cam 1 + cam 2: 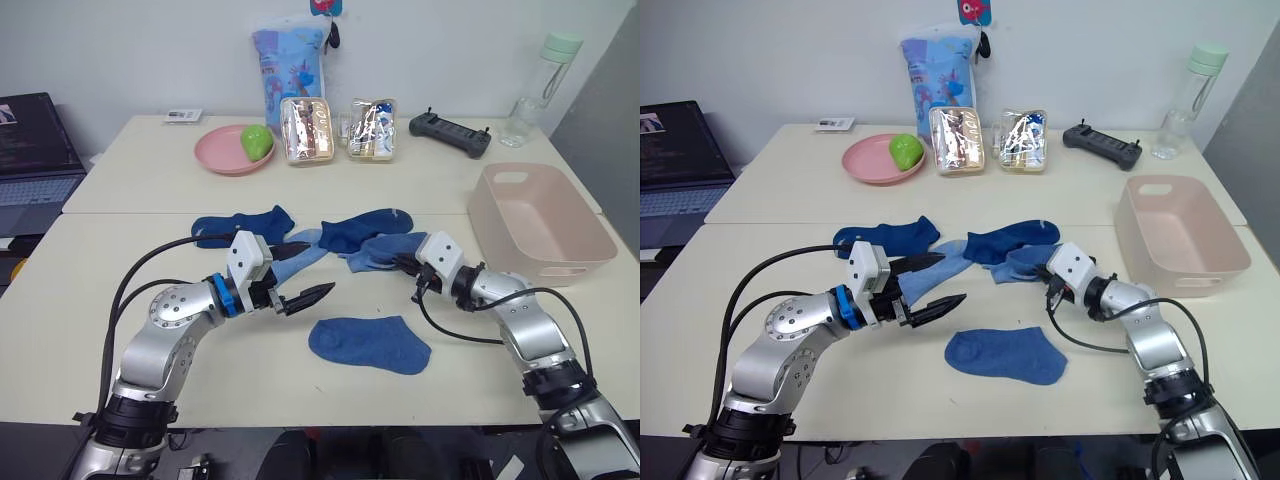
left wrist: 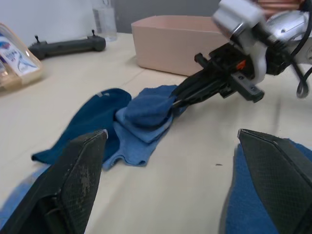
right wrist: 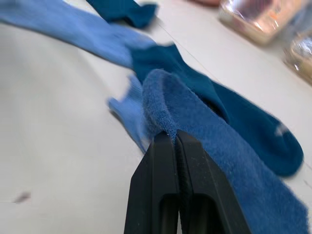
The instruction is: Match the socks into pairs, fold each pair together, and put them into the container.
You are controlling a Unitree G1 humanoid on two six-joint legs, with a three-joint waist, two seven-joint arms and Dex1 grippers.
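Note:
Several blue socks lie mid-table: a dark navy sock (image 1: 243, 224) at the back left, a light blue sock (image 1: 302, 253), another navy sock (image 1: 365, 230), and a medium blue sock (image 1: 369, 343) flat near the front. My right gripper (image 1: 401, 263) is shut on the edge of a medium blue sock (image 1: 385, 248), whose pinched cuff (image 3: 161, 105) shows in the right wrist view. My left gripper (image 1: 306, 271) hangs open over the light blue sock with nothing between its fingers. The pale pink container (image 1: 540, 222) stands empty at the right.
At the back stand a pink plate (image 1: 225, 155) with a green fruit, two clear snack boxes (image 1: 306, 130), a blue bag (image 1: 288, 65), a black controller (image 1: 450, 133) and a bottle (image 1: 540, 85). A laptop (image 1: 35, 165) sits at the far left.

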